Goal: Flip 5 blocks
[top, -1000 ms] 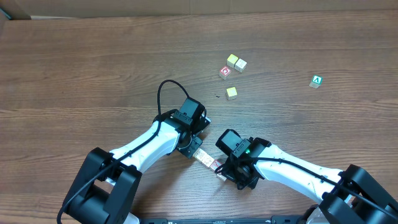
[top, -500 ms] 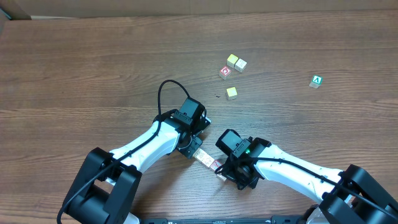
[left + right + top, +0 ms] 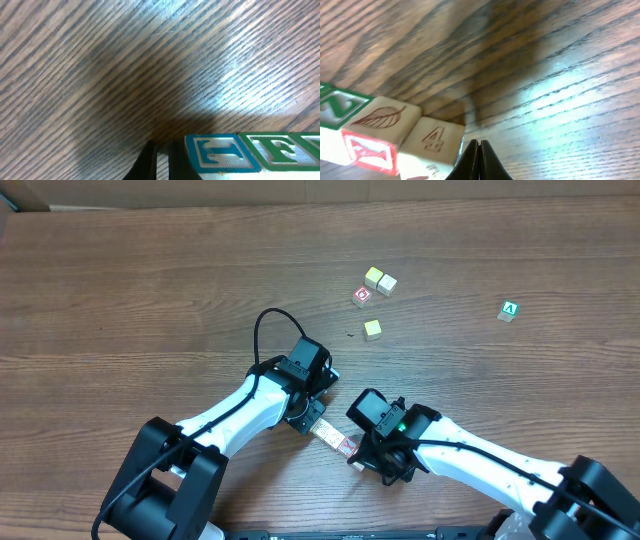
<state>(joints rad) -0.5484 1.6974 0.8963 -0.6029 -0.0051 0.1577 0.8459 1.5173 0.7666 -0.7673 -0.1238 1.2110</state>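
Overhead first: both arms reach in over the wooden tabletop (image 3: pixel 150 280). The blocks (image 3: pixel 335 442) lie in a short slanted row near the front, right between the two hands. The left hand (image 3: pixel 316 418) sits at the row's upper-left end and the right hand (image 3: pixel 360 459) at its lower-right end. The fingertips themselves are hidden under the wrists from up here. Farther back and well apart, two yellowish cubes (image 3: pixel 373 277) touch each other, with a red-marked cube (image 3: pixel 362 297) just beside them. Another yellow cube (image 3: pixel 372 329) sits a little nearer, and a green cube (image 3: pixel 509 310) is off to the right.

Over to the left wrist: the left hand's fingers (image 3: pixel 147 165) are clenched together with nothing between them. The blocks are just to one side, the nearest face showing a blue-framed T and the next an F.

Right wrist now: the right hand's fingers (image 3: pixel 472 162) are pinched tight as well, gripping nothing. Just beside the tips is a block marked 4, then one with a leaf and a red frame, then green lettering.
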